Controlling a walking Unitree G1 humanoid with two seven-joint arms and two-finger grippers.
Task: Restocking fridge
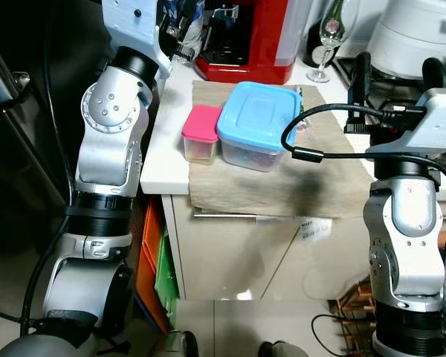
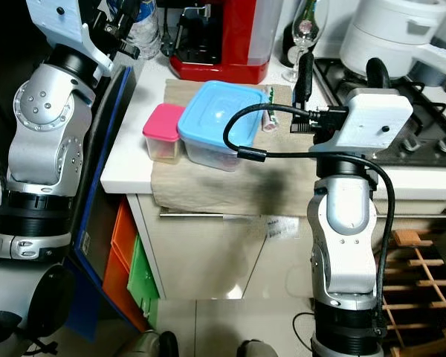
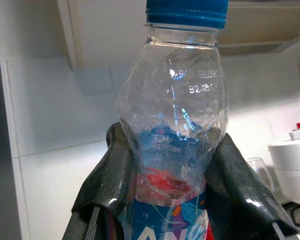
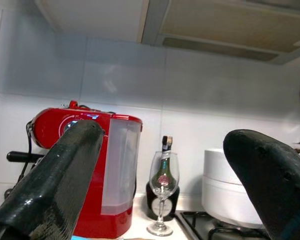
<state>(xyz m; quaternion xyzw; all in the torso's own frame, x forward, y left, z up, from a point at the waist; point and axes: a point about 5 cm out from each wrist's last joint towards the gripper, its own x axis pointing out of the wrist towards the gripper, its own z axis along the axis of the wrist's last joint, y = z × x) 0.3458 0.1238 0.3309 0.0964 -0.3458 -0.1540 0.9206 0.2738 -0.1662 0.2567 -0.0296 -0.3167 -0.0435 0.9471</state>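
Note:
My left gripper (image 3: pixel 172 150) is shut on a clear plastic bottle (image 3: pixel 176 85) with a blue cap and a blue and red label. It holds the bottle (image 2: pixel 143 26) upright, high over the counter's far left corner. On a beige cloth (image 1: pixel 282 186) on the white counter (image 1: pixel 163 152) stand a small tub with a pink lid (image 1: pixel 201 132) and a larger tub with a blue lid (image 1: pixel 258 119), side by side. My right gripper (image 4: pixel 162 137) is open with nothing in it, raised above the counter to the right of the tubs, its fingers (image 2: pixel 305 74) pointing up.
A red coffee machine (image 1: pixel 245 37), a wine glass (image 1: pixel 329 33) and a white cooker pot (image 1: pixel 420 33) stand at the back. A gas hob (image 2: pixel 431 137) lies on the right. Orange and green bins (image 2: pixel 126 238) sit beside the cabinet, and a wooden rack (image 2: pixel 420 297) stands low on the right.

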